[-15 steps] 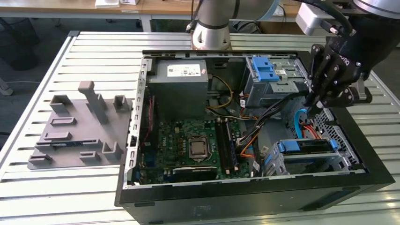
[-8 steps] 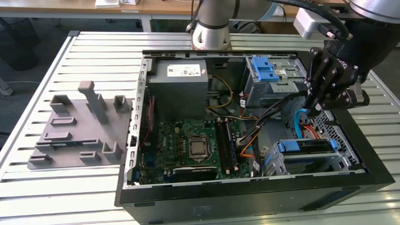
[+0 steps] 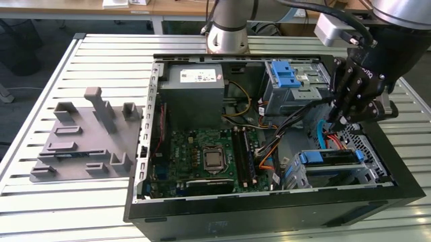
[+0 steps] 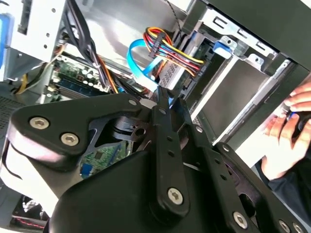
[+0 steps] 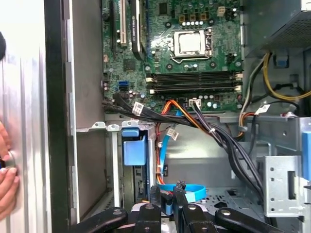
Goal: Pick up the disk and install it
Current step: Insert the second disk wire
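Observation:
The disk (image 3: 328, 157) lies in the lower drive cage at the front right corner of the open computer case (image 3: 145, 151). Its dark body sits between blue side rails. In the first wrist view its blue end (image 5: 133, 148) shows inside the bay. My gripper (image 3: 334, 121) hangs inside the case, just behind that cage and apart from the disk. Its black fingers (image 5: 154, 195) stand close together with nothing gripped, in front of a blue flat cable (image 5: 192, 190). In the second wrist view the gripper (image 4: 167, 99) points toward a bundle of coloured wires (image 4: 170, 46).
A grey power supply box (image 3: 195, 83) and an upper drive cage with a blue latch strip (image 3: 286, 75) sit at the case's back. The motherboard (image 3: 209, 156) covers part of the floor. A grey fixture plate (image 3: 81, 141) lies on the exterior view's left. A person's hand (image 4: 286, 126) rests outside the case.

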